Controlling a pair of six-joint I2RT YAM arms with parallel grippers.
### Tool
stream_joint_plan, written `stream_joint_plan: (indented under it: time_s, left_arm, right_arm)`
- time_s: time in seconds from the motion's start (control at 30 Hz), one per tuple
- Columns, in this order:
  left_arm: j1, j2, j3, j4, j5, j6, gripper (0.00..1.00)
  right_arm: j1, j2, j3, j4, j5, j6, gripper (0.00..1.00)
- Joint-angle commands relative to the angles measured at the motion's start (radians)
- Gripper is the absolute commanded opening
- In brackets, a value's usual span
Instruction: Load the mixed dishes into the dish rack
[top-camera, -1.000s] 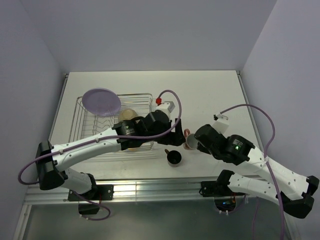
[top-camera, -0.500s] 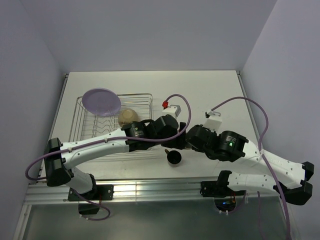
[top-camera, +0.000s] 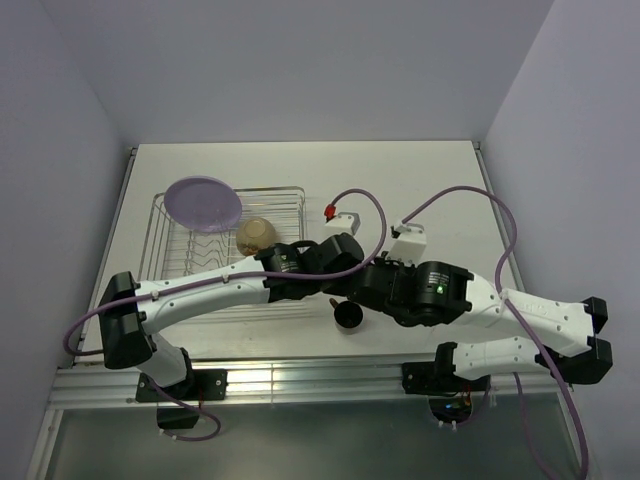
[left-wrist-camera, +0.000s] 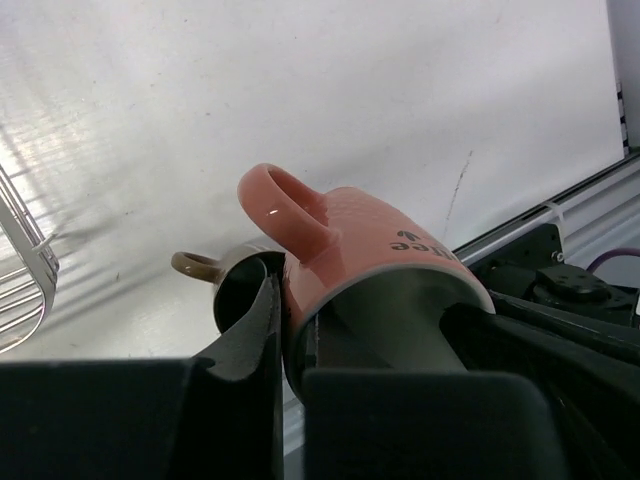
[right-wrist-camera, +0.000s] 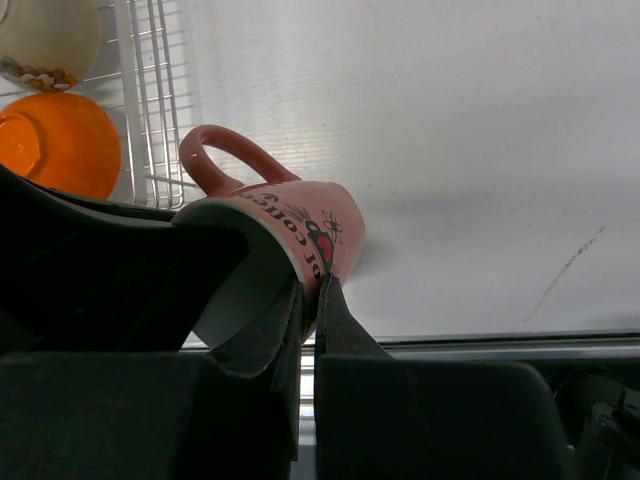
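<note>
The small pink cup (left-wrist-camera: 370, 250) hangs on its side above the table, held from two sides. My left gripper (left-wrist-camera: 285, 320) is shut on its rim wall, one finger inside and one outside. My right gripper (right-wrist-camera: 310, 305) is shut on the opposite rim of the pink cup (right-wrist-camera: 290, 215). The small dark cup (top-camera: 348, 315) stands on the table just below them. In the dish rack (top-camera: 170, 250) the lilac plate (top-camera: 203, 204) stands at the back left. The beige bowl (top-camera: 257, 234) and the orange bowl (right-wrist-camera: 60, 140) lie upside down in the rack.
Both arms meet over the table's middle front, right of the rack's right edge (right-wrist-camera: 150, 90). The metal front rail (top-camera: 300, 375) runs just below the dark cup. Purple cables (top-camera: 470, 195) loop above the arms.
My right arm has carried the pink cup leftwards to the middle. My left gripper has sunk a little to meet it and has gone from wide open to shut on the cup's rim.
</note>
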Motion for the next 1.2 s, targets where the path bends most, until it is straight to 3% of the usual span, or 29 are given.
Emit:
stream_joint_plan:
  time_s: [0.0, 0.1, 0.2, 0.23, 0.33, 0.6, 0.77, 0.9, 1.17]
  left_arm:
    - [-0.004, -0.019, 0.027, 0.016, 0.005, -0.005, 0.0]
    - [-0.003, -0.053, -0.01, 0.05, 0.015, -0.006, 0.0]
    - [0.002, -0.096, -0.053, 0.091, 0.022, -0.011, 0.0]
    - [0.011, -0.106, -0.065, 0.105, 0.031, -0.011, 0.0]
    - [0.026, -0.145, -0.099, 0.128, 0.029, -0.017, 0.0]
    - [0.078, -0.27, -0.161, 0.171, 0.083, 0.001, 0.0]
    - [0.127, -0.43, -0.28, 0.321, 0.228, 0.023, 0.0]
    - [0.215, -0.611, -0.38, 0.431, 0.409, 0.026, 0.0]
    - [0.258, -0.797, -0.47, 0.622, 0.624, -0.027, 0.0]
  right_arm:
    - [0.023, -0.017, 0.044, -0.027, 0.091, 0.06, 0.0]
    - [0.026, -0.06, 0.035, 0.0, 0.092, 0.031, 0.1]
    - [0.026, -0.124, 0.017, 0.026, 0.091, -0.003, 0.29]
    - [0.025, -0.156, 0.012, 0.042, 0.085, -0.019, 0.44]
    - [0.025, -0.196, -0.002, 0.06, 0.052, -0.053, 0.71]
    - [0.026, -0.27, -0.057, 0.115, -0.041, -0.127, 0.74]
    - [0.025, -0.405, -0.14, 0.392, -0.225, -0.288, 0.78]
    - [0.025, -0.528, -0.181, 0.587, -0.365, -0.383, 0.89]
    - [0.023, -0.464, -0.143, 0.836, -0.598, -0.467, 0.95]
